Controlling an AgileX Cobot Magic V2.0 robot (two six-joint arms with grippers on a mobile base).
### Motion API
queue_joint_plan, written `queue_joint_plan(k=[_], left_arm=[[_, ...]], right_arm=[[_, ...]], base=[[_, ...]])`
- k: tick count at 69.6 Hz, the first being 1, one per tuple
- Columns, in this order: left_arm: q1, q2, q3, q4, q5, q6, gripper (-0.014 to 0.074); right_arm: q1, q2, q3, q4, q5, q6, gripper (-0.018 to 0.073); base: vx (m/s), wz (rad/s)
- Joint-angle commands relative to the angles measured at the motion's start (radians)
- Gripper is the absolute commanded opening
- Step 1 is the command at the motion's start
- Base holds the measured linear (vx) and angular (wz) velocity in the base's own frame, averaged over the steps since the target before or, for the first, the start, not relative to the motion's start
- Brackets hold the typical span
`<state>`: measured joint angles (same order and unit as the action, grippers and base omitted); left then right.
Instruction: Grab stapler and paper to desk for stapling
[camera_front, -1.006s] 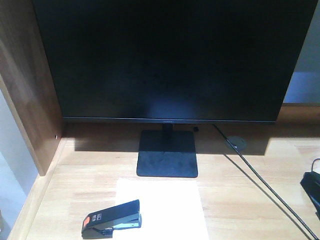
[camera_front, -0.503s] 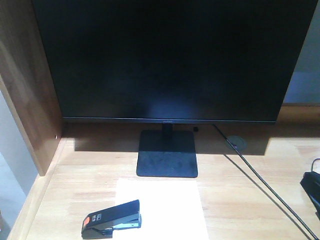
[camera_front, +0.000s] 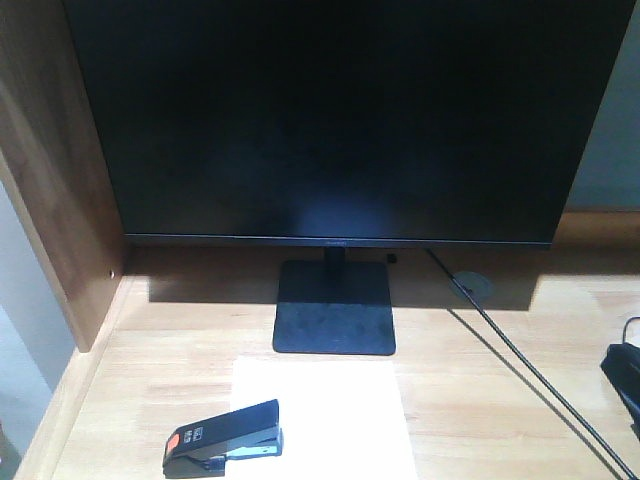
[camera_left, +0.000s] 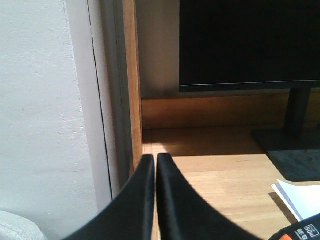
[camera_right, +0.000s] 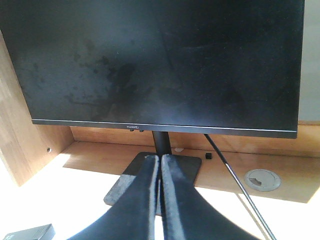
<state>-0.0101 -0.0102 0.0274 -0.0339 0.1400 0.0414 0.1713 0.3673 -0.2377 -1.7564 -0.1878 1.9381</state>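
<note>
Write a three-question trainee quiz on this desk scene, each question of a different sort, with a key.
1. True or false: the stapler lies clear of the paper.
2. Multiple choice: the monitor's stand sits where relative to the paper? A) behind it B) left of it C) on top of it
3. Fill in: in the wrist views, the left gripper and right gripper both show their fingers ____.

Key
1. False: its front end overlaps the sheet's left edge, on the desk.
2. A
3. closed together, holding nothing
</note>
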Motion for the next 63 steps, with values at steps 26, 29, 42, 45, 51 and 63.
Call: queue_joint_plan(k=[26,29,42,45,51,63], left_arm=[[0.040,-0.013,0.028,-0.011,-0.078,-0.010,-0.0006],[0.040,-0.013,0.028,-0.011,-0.078,-0.010,-0.0006],[0.040,-0.012,0.028,-0.011,-0.078,-0.010,-0.0006],[0.040,-0.012,0.028,-0.011,-0.078,-0.010,-0.0006],[0.040,-0.012,0.028,-0.011,-0.078,-0.010,-0.0006],[0.040,-0.012,0.028,-0.011,-0.078,-0.010,-0.0006]], right_arm=[[-0.004,0.005,-0.028,-0.027,0.021,-0.004,-0.0005],[-0.004,0.005,-0.028,-0.027,0.021,-0.004,-0.0005],[-0.004,0.005,-0.028,-0.027,0.021,-0.004,-0.0005],[-0.004,0.005,-0.028,-0.027,0.021,-0.004,-0.0005],[-0.004,0.005,-0.028,-0.027,0.021,-0.004,-0.0005],[-0.004,0.005,-0.028,-0.027,0.022,-0.004,-0.0005]], base=[[0.00,0.00],[0.00,0.00],[0.00,0.00],[0.00,0.00],[0.00,0.00],[0.00,0.00]])
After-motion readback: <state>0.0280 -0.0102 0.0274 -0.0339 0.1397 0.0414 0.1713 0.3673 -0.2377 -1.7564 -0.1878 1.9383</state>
